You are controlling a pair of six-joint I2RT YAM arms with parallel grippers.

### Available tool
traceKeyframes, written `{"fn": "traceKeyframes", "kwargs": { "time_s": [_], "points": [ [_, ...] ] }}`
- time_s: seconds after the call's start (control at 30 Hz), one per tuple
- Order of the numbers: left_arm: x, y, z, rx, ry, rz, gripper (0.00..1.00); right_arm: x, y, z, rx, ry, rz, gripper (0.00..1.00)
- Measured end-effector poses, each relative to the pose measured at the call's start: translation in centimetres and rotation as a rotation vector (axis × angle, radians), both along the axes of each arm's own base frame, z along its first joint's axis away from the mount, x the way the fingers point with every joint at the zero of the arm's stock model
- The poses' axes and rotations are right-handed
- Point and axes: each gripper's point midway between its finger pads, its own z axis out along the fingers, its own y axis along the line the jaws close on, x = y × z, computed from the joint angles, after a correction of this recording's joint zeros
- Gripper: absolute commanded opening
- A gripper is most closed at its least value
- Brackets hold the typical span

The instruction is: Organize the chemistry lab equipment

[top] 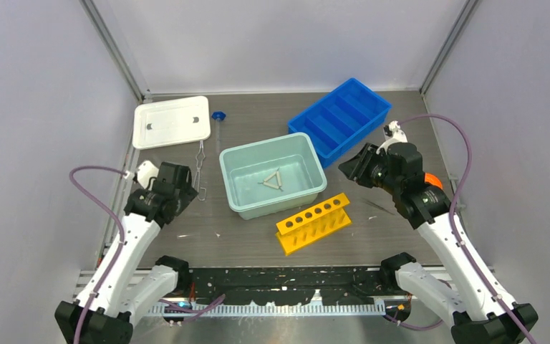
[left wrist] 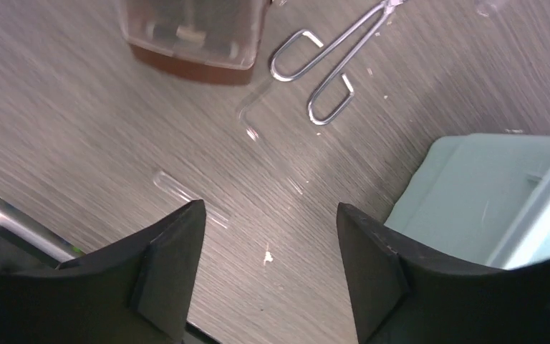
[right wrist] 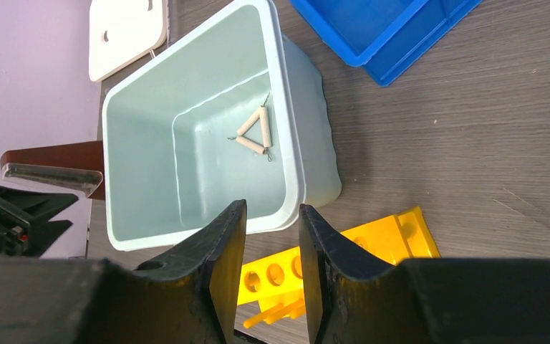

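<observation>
- Hovering my left claw (left wrist: 270, 215) low over the table just left of the teal tub (left wrist: 473, 179), I am holding its fingers spread wide, with nothing between them.
- I am holding my right claw (right wrist: 272, 215) just off the tub's right side. Its fingers are parted only narrowly and are gripping nothing.
- A yellow rack (top: 314, 222) is sitting just in front of the tub, on its near right side.
- A faint clear tube (left wrist: 186, 197) is lying on the table left of the tub, just ahead of my left fingertips. It is hard to see, so I am treating it as something to steer around.
- The tongs (left wrist: 329, 64) are lying flat left of the tub, beyond my left claw, with their loop handles toward me.
  - I am judging them to be my next pick.
  - I am planning to straddle both wire arms just past the loops, with the pads sinking almost to the tabletop because the wire is so thin.
  - I am planning to close slowly so the tongs are not skidding away.
- The wire triangle (right wrist: 254, 132) is resting on the tub floor, so I am aiming to carry the tongs over the left rim to lie beside it.
- A blue-capped tube (top: 218, 116) is lying beyond the tub's far left corner, beside a white lid (top: 172, 122).
- A blue tray (top: 340, 118) is sitting beyond the tub's far right corner.
</observation>
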Motion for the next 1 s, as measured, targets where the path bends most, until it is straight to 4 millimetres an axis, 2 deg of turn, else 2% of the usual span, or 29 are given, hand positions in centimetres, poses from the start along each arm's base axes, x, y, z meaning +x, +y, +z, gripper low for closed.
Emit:
{"fn": "traceKeyframes", "kwargs": {
  "time_s": [0.07,0.2,0.43,0.73,1.0],
  "points": [
    [-0.5,0.3,-1.7,-0.057,0.013,0.074,0.62,0.0,0.0,0.0,0.000,-0.002,0.000,0.40],
    [-0.9,-0.5,-4.1,-0.153,0.009,0.130,0.60,-0.3,-0.1,0.2,0.000,-0.005,0.000,0.40],
    [0.1,-1.0,-5.0,-0.209,0.000,0.212,0.58,-0.6,-0.2,0.6,0.004,-0.019,0.000,0.40],
    [1.3,-1.7,-7.4,-0.247,0.053,0.296,0.46,-0.6,-0.5,0.7,-0.016,-0.025,0.000,0.40],
    [0.8,-1.8,-9.9,-0.254,0.113,0.359,0.46,-0.5,-0.6,0.8,-0.027,-0.029,-0.002,0.40]
  ]
}}
